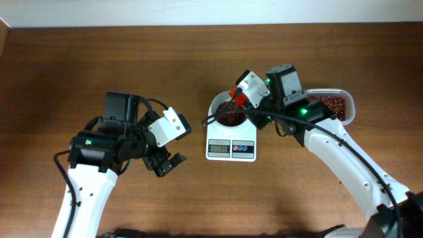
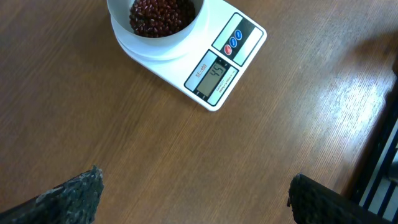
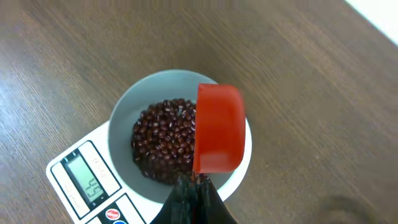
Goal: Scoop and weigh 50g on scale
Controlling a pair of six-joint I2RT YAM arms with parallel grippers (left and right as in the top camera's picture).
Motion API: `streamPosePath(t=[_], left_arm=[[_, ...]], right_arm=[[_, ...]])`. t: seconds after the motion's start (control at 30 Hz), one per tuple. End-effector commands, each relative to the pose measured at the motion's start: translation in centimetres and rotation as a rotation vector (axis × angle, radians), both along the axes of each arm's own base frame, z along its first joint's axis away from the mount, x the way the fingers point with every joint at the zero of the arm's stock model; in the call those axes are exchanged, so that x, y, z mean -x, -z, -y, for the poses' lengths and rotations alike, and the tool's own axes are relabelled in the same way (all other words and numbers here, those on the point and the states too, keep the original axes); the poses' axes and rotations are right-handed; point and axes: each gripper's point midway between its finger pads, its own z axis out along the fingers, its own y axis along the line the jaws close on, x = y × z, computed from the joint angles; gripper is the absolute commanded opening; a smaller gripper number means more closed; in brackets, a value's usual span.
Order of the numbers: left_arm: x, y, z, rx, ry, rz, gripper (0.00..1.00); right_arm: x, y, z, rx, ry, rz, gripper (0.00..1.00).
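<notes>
**Item 1. Scale** (image 1: 230, 149): white, rectangular, flat on the wooden table (image 1: 99, 59) near its middle. The grey display and round buttons face the front edge. The display is lit, and reads 45.

**Item 2. Bowl** (image 1: 213, 109): white, round, seated on the scale's platform behind the display.

**Item 3. Beans** (image 3: 163, 140): small, dark reddish-brown, a loose heap covering the floor of the bowl. A second lot lies in the tub (see item 5).

**Item 4. Scoop** (image 3: 219, 127): red plastic, held above the right half of the bowl with its outer side turned to the right wrist camera. Whether it touches the heap cannot be told.

**Item 5. Tub** (image 1: 350, 109): clear plastic, holding beans, just right of the scale and partly hidden behind the right arm.

**Item 6. Right gripper** (image 3: 194, 186): jaws clamped tight on the scoop's handle, poised over the bowl's right rim.

**Item 7. Left gripper** (image 1: 170, 164): jaws spread fully wide with nothing between them. It hangs over bare table left of the scale and apart from it. Its two dark fingers (image 2: 74, 199) frame the lower corners of the left wrist view.
</notes>
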Motion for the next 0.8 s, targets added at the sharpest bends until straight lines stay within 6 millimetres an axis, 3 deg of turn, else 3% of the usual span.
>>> streamPosePath(t=[0.0,0.07,0.13,0.2,0.27,0.3,0.47,0.5,0.6,0.77], left_arm=[[0.0,-0.1,0.1,0.006,-0.002,-0.001,0.99],[0.0,-0.1,0.1,0.006,-0.002,-0.001,0.99],[0.0,-0.1,0.1,0.006,-0.002,-0.001,0.99],[0.0,-0.1,0.1,0.006,-0.002,-0.001,0.99],[0.0,-0.1,0.1,0.006,-0.002,-0.001,0.99],[0.0,-0.1,0.1,0.006,-0.002,-0.001,0.99],[0.0,-0.1,0.1,0.006,-0.002,-0.001,0.99],[0.0,-0.1,0.1,0.006,-0.002,-0.001,0.99],[0.0,-0.1,0.1,0.006,-0.002,-0.001,0.99],[0.0,-0.1,0.1,0.006,-0.002,-0.001,0.99]], right_arm=[[-0.2,-5.0,0.5,-0.04,0.024,0.139,0.04],[-1.1,-8.2,4.9,0.02,0.176,0.248,0.04],[-1.4,-8.8,12.7,0.128,0.404,0.256,0.04],[-0.5,-6.5,18.9,0.184,0.545,0.136,0.04],[0.7,-3.4,22.9,0.225,0.639,-0.007,0.04],[0.9,-1.4,24.0,0.23,0.661,-0.082,0.04],[0.9,7.0,22.5,0.191,0.582,-0.357,0.04],[0.9,8.5,21.4,0.144,0.546,-0.413,0.04],[0.6,8.2,18.3,-0.052,0.511,-0.461,0.04],[0.5,7.2,21.4,-0.274,0.659,-0.515,0.04]])
